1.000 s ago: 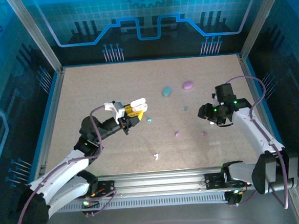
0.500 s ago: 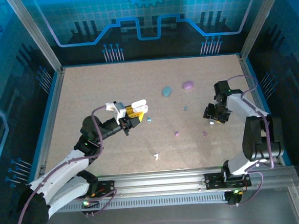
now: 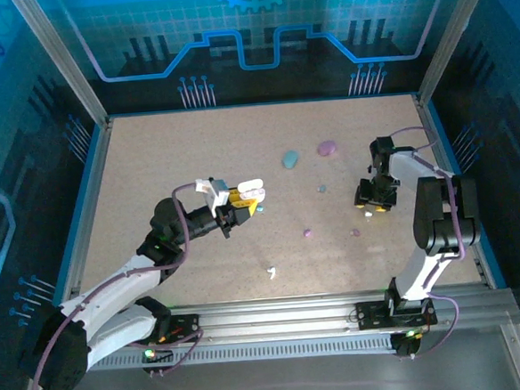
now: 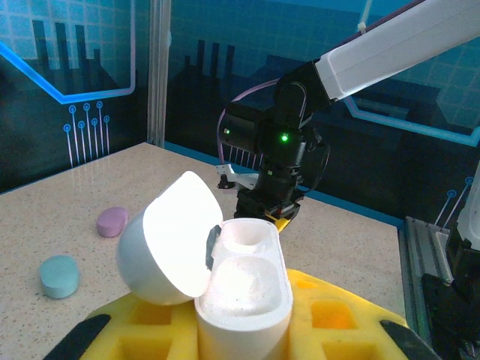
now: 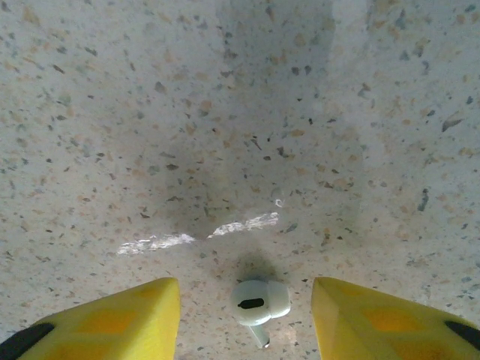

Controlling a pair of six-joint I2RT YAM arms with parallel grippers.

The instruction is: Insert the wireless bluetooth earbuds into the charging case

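White glossy plastic earbud is seen lying on the speckled tabletop, between the yellow fingers of the right gripper. The jaws are spread wide to either side of it and nothing is held. The left gripper is closed about the white pebble-shaped charging case, which is held clear of the table with its lid swung open.

A slip is to be feared if the jaws are closed off-centre. The bud is small, smooth and rounded, and could be squeezed out sideways or flicked along the table. If it is gripped across the rounded head, it might be turned in the pads and then presented badly to the case's sockets.

Whether the fingertips touch the tabletop cannot be told. The sockets are washed out by glare in the left wrist view. In the top view the small loose buds are reduced to specks, and their colours are hard to sort.
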